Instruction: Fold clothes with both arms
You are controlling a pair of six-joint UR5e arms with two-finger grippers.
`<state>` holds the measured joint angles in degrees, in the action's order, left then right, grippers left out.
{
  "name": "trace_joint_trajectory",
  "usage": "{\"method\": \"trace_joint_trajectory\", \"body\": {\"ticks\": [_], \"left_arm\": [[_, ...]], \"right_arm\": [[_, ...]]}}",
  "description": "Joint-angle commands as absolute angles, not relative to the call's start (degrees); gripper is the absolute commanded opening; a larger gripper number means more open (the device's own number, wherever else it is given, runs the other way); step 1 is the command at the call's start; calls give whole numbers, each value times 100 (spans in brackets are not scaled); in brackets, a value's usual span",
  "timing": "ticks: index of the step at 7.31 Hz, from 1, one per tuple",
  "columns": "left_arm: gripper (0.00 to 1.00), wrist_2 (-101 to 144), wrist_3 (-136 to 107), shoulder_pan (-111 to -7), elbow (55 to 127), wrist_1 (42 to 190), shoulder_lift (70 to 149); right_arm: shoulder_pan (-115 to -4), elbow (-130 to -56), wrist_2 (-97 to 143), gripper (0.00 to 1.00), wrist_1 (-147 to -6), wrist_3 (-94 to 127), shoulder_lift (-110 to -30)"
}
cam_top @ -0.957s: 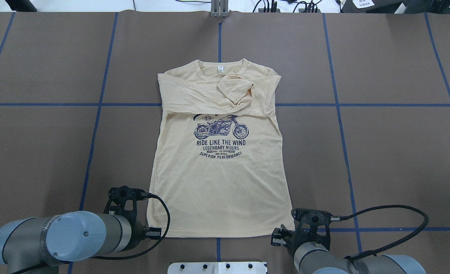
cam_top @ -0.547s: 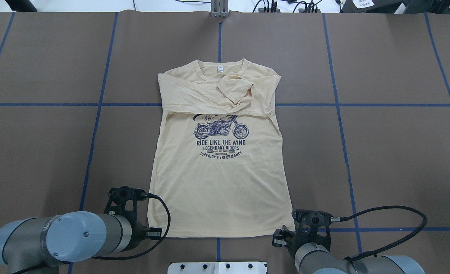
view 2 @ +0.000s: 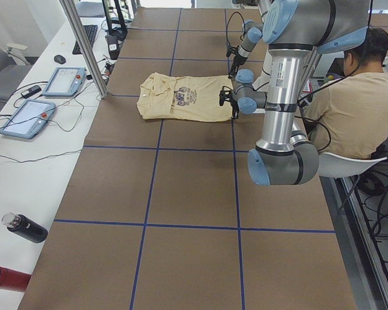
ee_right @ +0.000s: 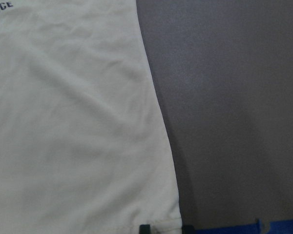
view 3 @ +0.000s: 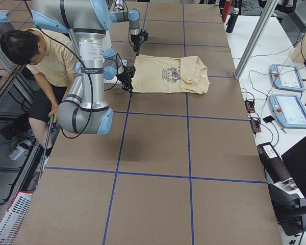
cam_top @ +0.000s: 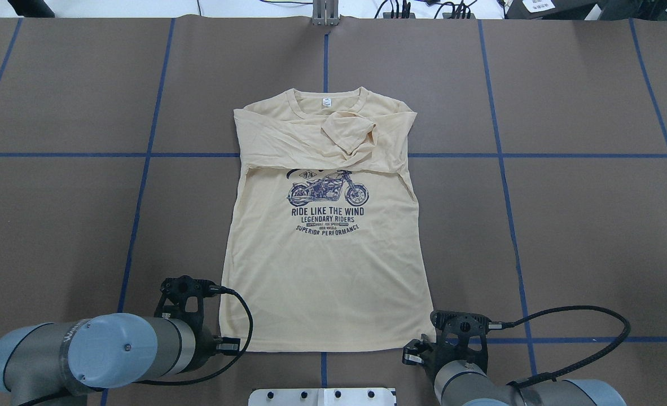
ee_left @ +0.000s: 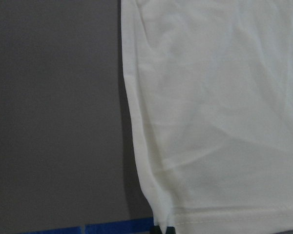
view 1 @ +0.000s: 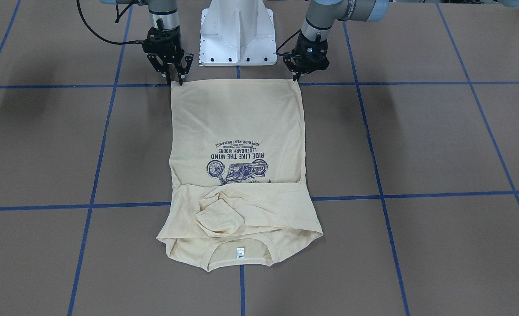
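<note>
Shirt (cam_top: 322, 270) flat | right fingers (view 1: 170, 74) spread at hem corner | left fingers (view 1: 295, 74): shut at other hem corner | person (view 2: 339, 103) seated behind

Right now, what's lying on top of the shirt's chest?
Both sleeves, folded across the shirt, one cuff bunched on top. They cover the print's upper edge; whatever lies beneath them is hidden.

Overhead from behind, front view opposite, two end views, wrist cameras close on shirt (ee_left: 210, 122)
</note>
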<state>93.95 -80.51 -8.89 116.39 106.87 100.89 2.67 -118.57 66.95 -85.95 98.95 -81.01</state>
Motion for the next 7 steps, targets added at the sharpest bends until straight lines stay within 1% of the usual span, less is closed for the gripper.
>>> {"method": "trace_joint_trajectory", "body": {"ticks": [1, 2, 3, 4, 5, 6, 7], "left_arm": [[0, 9396, -8051, -896, 11698, 10687, 10081], [0, 9396, -8042, -896, 11750, 10687, 10081], [0, 9404, -7998, -923, 12012, 10635, 10038], [0, 9474, -7981, -958, 12580, 10182, 10037], [0, 9857, -7928, -975, 13412, 9516, 10055], [0, 10122, -7902, -976, 14134, 8927, 10081], [0, 10247, -7910, -976, 14550, 8651, 10090]], "right_arm": [[246, -11900, 6636, 0, -8587, 9888, -8095], [142, -12005, 6636, 0, -8587, 9853, -8095], [10, -12458, 6723, 0, -8630, 9809, -8138], [-296, -12968, 7028, 0, -8718, 9782, -8200], [-499, -13756, 7745, 0, -9380, 9582, -8183], [-457, -14503, 8326, 0, -10065, 9397, -8200], [-5, -14902, 8349, 0, -10394, 9404, -8191]]}}
